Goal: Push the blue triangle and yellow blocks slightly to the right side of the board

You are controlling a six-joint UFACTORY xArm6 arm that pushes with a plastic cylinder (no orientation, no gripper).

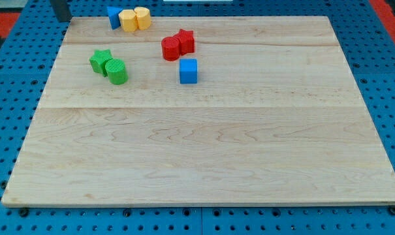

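The blue triangle (113, 17) stands at the board's top edge, left of centre. Two yellow blocks touch its right side: a yellow hexagon-like block (128, 21) and a yellow rounded block (143, 17). My dark rod comes in at the view's top left, and my tip (62, 19) rests near the board's top left corner. It is well to the left of the blue triangle and touches no block.
A red cylinder (171, 49) and a red star (185, 40) sit together below and right of the yellow blocks. A blue cube (189, 71) lies under them. A green star (100, 61) and a green cylinder (117, 72) sit at the left. The wooden board (204, 150) lies on a blue pegboard.
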